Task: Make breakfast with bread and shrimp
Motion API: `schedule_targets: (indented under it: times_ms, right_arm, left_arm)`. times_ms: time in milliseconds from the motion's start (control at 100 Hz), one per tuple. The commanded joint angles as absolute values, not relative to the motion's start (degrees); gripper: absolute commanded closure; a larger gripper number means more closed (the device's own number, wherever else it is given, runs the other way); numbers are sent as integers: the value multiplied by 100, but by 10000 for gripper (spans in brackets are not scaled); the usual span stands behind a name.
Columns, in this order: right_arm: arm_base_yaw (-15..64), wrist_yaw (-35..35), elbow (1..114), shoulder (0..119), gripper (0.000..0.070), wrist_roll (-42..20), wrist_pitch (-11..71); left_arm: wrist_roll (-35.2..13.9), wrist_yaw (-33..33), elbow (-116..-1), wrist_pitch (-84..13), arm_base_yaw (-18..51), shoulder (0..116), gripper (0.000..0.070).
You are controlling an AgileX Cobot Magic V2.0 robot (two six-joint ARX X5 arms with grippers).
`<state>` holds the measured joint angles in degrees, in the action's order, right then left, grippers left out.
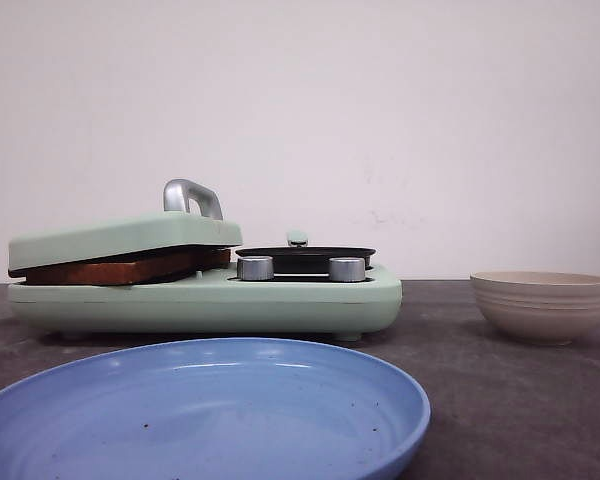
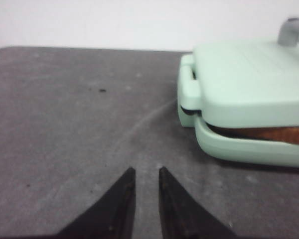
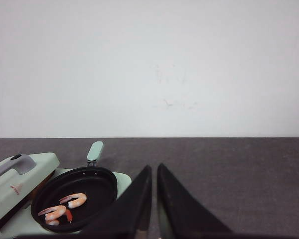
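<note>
Here the bread (image 1: 120, 270) lies clamped under the lid (image 1: 120, 238) of the mint-green breakfast maker (image 1: 210, 300), only its browned edge showing along the seam, while the shrimp (image 3: 65, 209) sit in the small black pan (image 3: 74, 198) on the maker's right half. The left gripper (image 2: 145, 172) hangs over bare counter (image 2: 65, 124) just beside the maker, jaws a narrow gap apart and empty. The right gripper (image 3: 154, 169), jaws nearly together, hovers by the pan's rim; a blue plate (image 1: 205, 410) lies in front and a beige bowl (image 1: 542, 305) well off to the right.

The left hand (image 2: 145, 174) is held over the grey tabletop (image 2: 65, 124), fingers slightly parted. The bread (image 2: 269, 133) is clamped inside the green press (image 2: 249, 89).
</note>
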<state>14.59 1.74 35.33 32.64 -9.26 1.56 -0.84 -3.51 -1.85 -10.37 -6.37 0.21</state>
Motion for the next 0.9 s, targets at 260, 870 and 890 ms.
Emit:
schedule_targets:
  times_ms: [260,870,890]
  right_arm:
    - [1476,191,3594,3277,690,-893,130]
    - [1476,191,3594,3277,690,-895,130]
    - [1476,191,3594,3277,690,-895,130]
  left_arm:
    - [32,-239,-78,-1092,-661,16,700]
    - [-526,-257,-80,-1068,-609,16,700]
    - [-526,-257,-80,-1068,-609,16,700]
